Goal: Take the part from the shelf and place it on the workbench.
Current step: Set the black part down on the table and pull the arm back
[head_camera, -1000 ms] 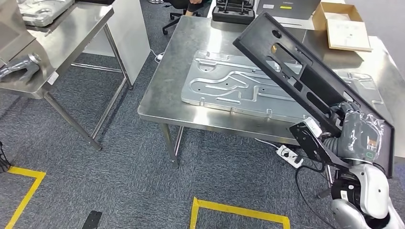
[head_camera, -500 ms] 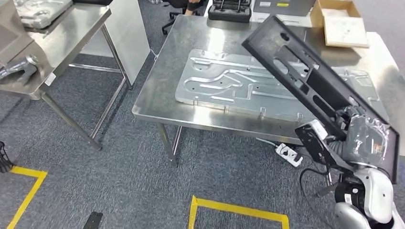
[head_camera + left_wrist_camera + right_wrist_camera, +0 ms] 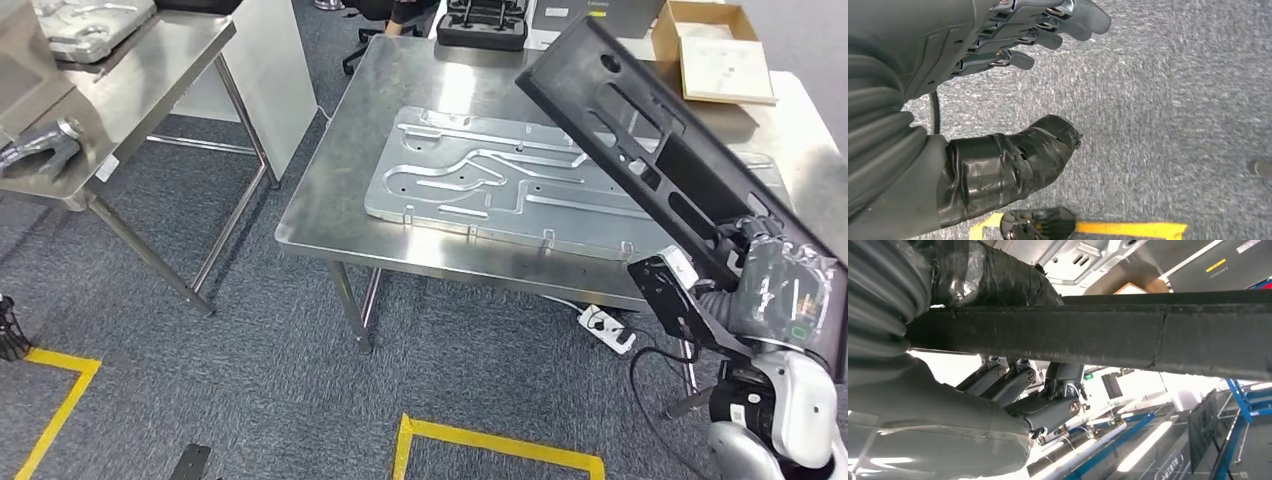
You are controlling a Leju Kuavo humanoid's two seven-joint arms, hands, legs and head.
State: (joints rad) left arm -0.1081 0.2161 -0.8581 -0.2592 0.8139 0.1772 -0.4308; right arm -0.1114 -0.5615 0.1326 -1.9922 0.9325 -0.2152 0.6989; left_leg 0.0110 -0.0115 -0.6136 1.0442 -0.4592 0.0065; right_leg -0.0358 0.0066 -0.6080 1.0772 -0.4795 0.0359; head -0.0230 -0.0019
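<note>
At right in the head view, the right robot hand [image 3: 778, 285] clamps the long black part [image 3: 660, 165], tilted above the desk [image 3: 350, 190]. A metal plate [image 3: 500, 185] and cardboard box [image 3: 712, 50] lie beneath. The left robot hand [image 3: 998, 60] hangs open over carpet.

Head view: set high on the robot, facing forward and down over the steel table [image 3: 330, 200] and grey carpet [image 3: 250, 380]. Left wrist view: close behind the left hand [image 3: 1038, 25], facing the same carpet [image 3: 1173, 110] with its yellow floor tape [image 3: 1128, 229], which the head view shares [image 3: 500, 440]. Right wrist view: very near the right hand [image 3: 1018, 390], looking along the black panel [image 3: 1148, 335]; the head view shows that panel [image 3: 660, 150] and hand [image 3: 780, 280] too.
</note>
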